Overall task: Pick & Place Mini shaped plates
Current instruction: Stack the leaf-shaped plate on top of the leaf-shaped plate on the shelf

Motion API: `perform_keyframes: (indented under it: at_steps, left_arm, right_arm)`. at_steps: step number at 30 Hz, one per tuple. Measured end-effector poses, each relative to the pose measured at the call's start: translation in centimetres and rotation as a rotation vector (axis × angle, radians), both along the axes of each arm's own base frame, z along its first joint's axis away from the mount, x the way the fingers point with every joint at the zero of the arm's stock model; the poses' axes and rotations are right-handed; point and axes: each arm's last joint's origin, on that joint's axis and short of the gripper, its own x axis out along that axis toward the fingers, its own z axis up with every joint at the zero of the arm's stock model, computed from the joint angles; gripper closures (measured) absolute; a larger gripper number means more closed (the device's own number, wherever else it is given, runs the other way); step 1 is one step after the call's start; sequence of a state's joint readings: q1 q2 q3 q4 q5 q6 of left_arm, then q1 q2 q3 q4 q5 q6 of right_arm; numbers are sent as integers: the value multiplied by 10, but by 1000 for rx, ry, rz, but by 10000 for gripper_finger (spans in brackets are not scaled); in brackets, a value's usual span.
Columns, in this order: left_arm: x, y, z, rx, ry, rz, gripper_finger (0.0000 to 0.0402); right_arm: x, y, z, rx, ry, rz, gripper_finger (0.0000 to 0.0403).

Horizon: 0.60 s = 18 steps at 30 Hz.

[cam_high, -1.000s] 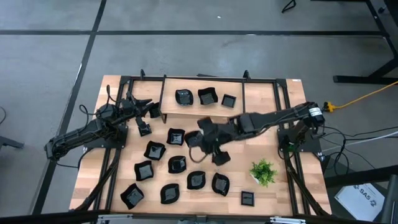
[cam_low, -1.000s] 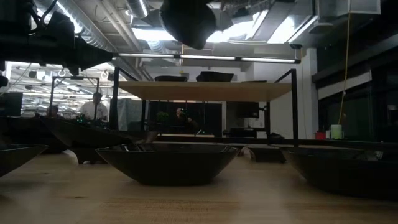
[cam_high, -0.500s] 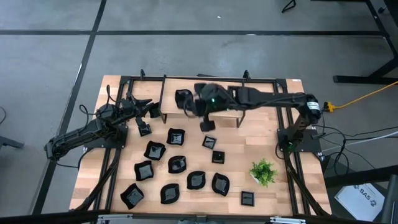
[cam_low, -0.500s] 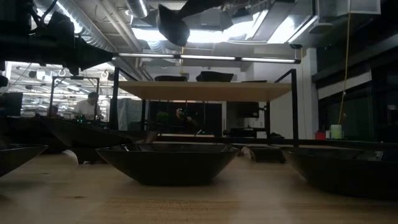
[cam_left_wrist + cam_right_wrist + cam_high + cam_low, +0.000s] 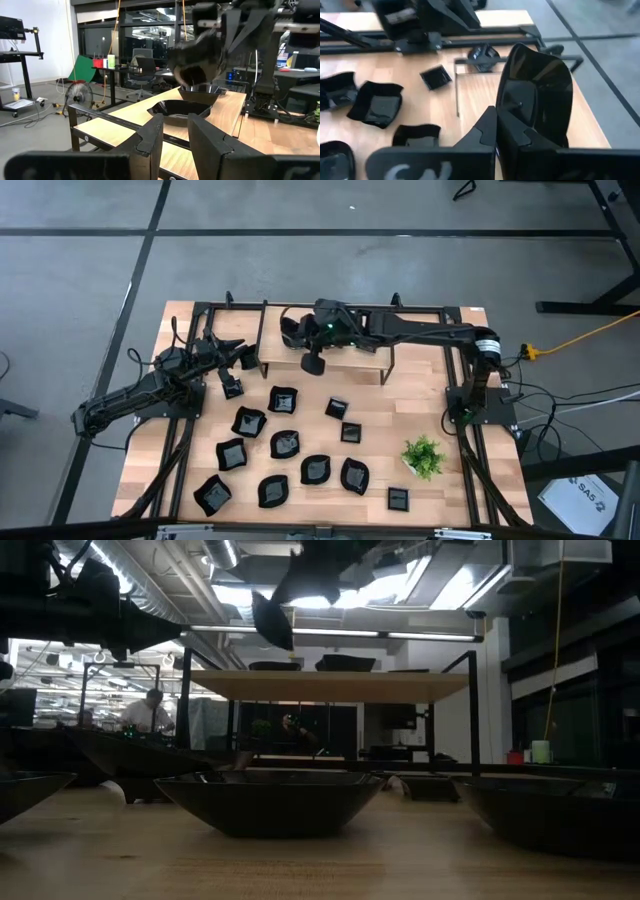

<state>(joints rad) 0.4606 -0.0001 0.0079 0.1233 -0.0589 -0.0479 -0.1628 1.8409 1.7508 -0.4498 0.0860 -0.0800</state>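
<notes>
Your right gripper has swung away from the middle of the table, where it was a second ago, up to the raised shelf along the table's far edge, and it has carried a plate with it. The fingers are pinched tight on that plate's rim; in the right wrist view the dish stands nearly on edge above them, glossy and wavy-edged. From the low view it hangs tilted, clear above the shelf board, not yet touching it.

The shelf already carries some dishes: one near its left end, beside the held plate, with the arm covering what lies further along. The rest of the mini shaped plates lie scattered on the table top between the shelf and the near edge, with one lone square dish by the near right corner, next to the small green plant.

So the pick is done and you are at the placing step. By my reading you must level the plate and lower it onto a free patch of shelf, minding the neighbour close by.

Your left gripper waits near the shelf's left end with its fingers apart, holding nothing
</notes>
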Motion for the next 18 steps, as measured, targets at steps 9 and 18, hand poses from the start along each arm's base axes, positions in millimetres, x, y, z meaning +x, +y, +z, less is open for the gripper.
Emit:
perform_keyframes:
  at_steps: [9,18]
  left_arm:
    - [0,0,0,0,0,0,315]
    - [0,0,0,0,0,0,315]
  right_arm:
    - [1,-3,-5,10,21,-40,400]
    - [1,-3,-6,14,32,-42,383]
